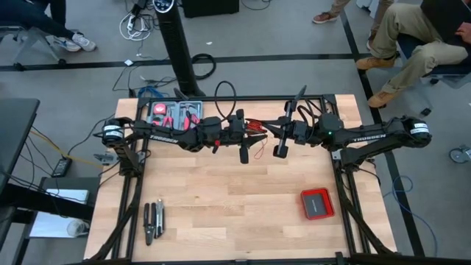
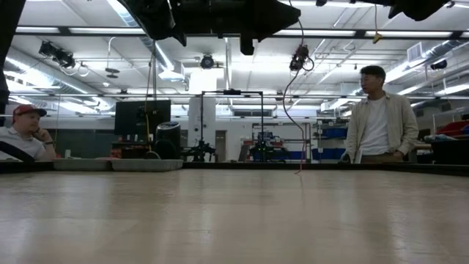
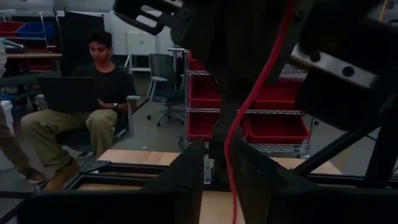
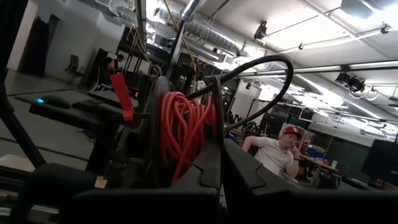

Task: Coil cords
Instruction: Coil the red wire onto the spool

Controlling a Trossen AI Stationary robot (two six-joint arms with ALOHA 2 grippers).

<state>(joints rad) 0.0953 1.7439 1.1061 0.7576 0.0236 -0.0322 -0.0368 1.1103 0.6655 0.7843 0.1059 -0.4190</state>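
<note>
High view straight down, low view level, wrist views close, perhaps facing.

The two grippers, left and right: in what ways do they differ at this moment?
1. The right gripper is shut on the spool, wound with red wire; the left gripper only has a loose strand running between its fingers.
2. The right gripper holds coiled wire; the left gripper guides the straight part.

Both meet above the table's middle.
</note>
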